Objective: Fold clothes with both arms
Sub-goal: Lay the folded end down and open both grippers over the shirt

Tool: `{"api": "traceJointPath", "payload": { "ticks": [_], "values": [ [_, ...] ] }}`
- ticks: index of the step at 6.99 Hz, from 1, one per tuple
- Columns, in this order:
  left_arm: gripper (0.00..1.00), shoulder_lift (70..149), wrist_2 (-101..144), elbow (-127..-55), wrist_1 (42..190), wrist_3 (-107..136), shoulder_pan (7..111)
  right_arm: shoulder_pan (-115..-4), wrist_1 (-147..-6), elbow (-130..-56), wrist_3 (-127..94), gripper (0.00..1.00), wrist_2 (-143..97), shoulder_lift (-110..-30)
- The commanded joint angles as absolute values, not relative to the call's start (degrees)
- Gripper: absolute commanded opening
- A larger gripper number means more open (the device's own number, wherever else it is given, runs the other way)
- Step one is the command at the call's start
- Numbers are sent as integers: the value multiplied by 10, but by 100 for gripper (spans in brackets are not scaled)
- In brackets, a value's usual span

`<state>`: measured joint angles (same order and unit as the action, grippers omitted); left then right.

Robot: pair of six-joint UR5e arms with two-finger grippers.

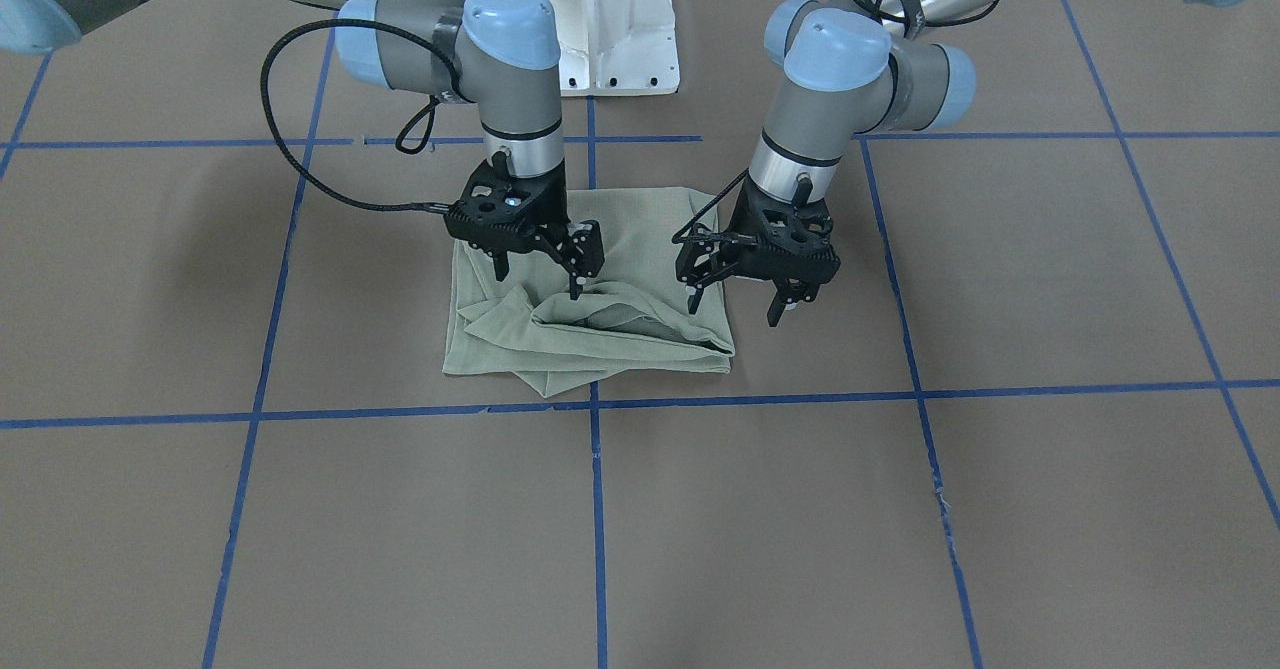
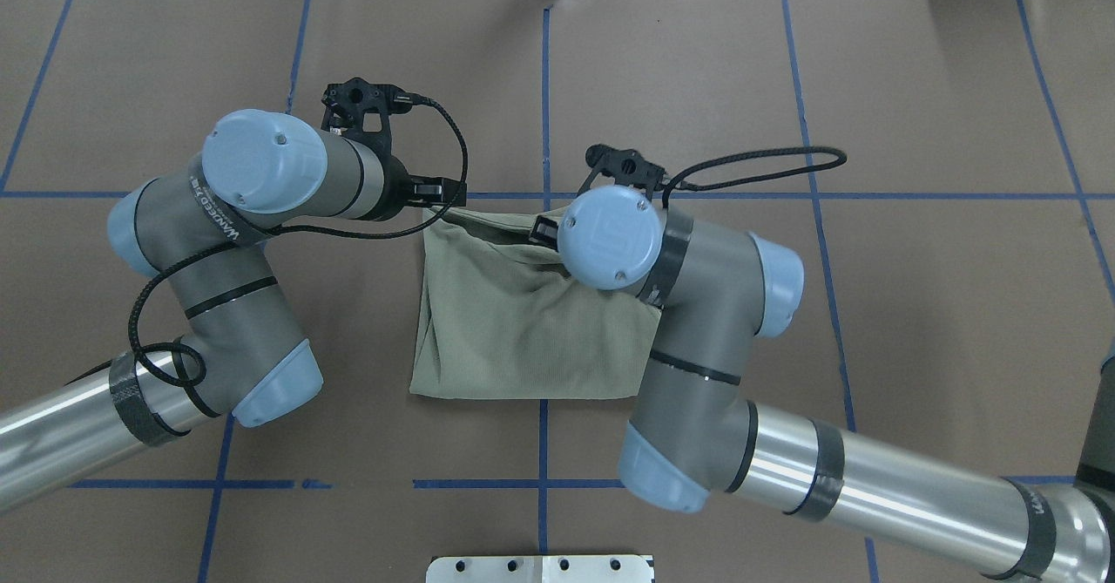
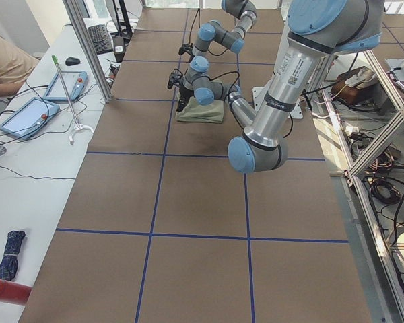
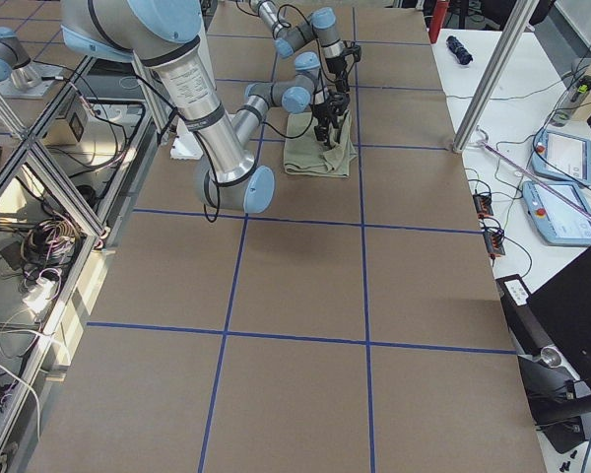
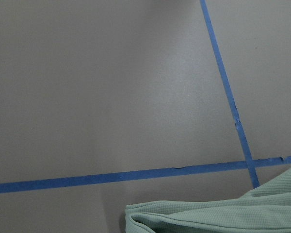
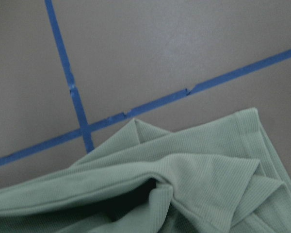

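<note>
The clothes are one sage-green shirt (image 1: 600,249), folded into a rough square on the brown table, with loose rumpled folds along its edge farthest from the robot (image 2: 531,322). In the front-facing view my left gripper (image 1: 735,309) hovers open at the shirt's right edge, one finger over the cloth and one beyond it. My right gripper (image 1: 538,279) stands open over the left part of the shirt, one fingertip close to a raised fold. Nothing is held between either pair of fingers. The wrist views show the shirt's edge (image 5: 223,216) and its folds (image 6: 160,184), but no fingers.
Blue tape lines (image 1: 596,509) split the brown table into squares. The white base pedestal (image 1: 610,29) stands behind the shirt on the robot's side. Side benches hold tablets (image 3: 30,114) and cables, and a person's arm (image 3: 3,64) rests there.
</note>
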<state>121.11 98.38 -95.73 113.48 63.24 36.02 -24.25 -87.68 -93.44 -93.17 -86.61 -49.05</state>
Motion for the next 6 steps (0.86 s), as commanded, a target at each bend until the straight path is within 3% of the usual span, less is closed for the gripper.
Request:
{"api": "traceJointPath", "payload": {
  "ticks": [1, 3, 6],
  "values": [
    [100, 1207, 987, -959, 1136, 632, 360, -190, -878, -913, -931, 100, -808, -492],
    [100, 1206, 987, -959, 1136, 635, 360, -192, -882, -888, -867, 100, -808, -482],
    [100, 1206, 987, -959, 1144, 635, 360, -269, -880, -789, -819, 100, -816, -431]
  ]
}}
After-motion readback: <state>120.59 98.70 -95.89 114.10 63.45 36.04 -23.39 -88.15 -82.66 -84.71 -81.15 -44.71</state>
